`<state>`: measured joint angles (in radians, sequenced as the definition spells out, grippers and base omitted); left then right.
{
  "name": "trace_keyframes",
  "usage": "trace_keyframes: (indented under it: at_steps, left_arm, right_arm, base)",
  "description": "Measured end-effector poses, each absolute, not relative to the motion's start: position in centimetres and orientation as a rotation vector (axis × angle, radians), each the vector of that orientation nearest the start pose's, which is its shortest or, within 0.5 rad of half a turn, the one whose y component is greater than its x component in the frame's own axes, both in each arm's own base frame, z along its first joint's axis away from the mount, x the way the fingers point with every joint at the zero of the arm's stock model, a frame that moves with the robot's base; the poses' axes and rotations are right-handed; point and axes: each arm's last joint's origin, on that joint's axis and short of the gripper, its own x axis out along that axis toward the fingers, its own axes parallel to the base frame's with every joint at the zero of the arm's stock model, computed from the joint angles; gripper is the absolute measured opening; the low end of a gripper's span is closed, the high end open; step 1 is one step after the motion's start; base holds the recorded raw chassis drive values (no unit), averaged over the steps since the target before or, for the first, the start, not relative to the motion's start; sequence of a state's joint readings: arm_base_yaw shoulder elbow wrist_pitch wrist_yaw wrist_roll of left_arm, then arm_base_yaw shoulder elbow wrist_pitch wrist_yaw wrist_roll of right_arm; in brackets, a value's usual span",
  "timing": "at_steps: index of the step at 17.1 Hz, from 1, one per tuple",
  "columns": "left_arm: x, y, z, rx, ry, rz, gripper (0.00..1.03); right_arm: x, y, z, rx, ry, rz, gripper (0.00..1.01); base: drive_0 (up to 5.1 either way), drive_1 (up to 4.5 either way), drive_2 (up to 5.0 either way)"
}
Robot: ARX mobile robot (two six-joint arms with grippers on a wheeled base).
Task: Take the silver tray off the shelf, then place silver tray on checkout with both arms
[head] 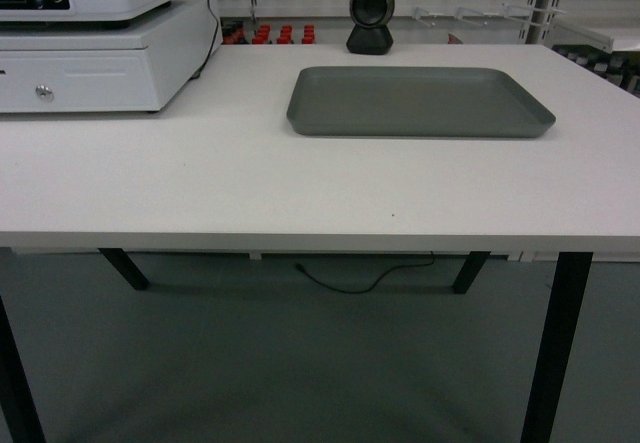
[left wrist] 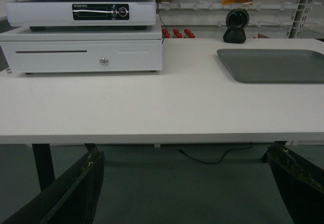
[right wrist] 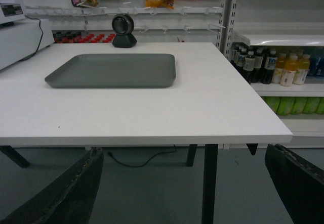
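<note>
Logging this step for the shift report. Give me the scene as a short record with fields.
tray: flat grey metal tray with low rim, resting on the white counter top, empty
behind tray: round black scanner on a stand
left of tray: white cash drawer with a lock, white scale on top
left gripper: fingers open, below counter edge, holding nothing
right gripper: fingers open, below counter edge, holding nothing

The silver tray looks like dull grey metal, matt & smooth, no shine. The tabletop is white, smooth, a bit matt. The cash box looks like white painted metal w/ a shiny round lock.
</note>
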<state>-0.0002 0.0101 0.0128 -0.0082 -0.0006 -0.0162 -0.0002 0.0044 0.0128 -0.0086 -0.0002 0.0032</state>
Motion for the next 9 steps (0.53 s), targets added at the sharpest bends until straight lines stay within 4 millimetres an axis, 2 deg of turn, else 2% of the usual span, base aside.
trace_keyframes:
  at_steps: [9]
  left_arm:
    - [9.76,0.0,16.67,-0.016,0.001,0.0,0.98]
  right_arm:
    - [9.72,0.0,16.71,0.003,-0.004,0.0,0.98]
  base:
    - [0.0,0.0,0.0]
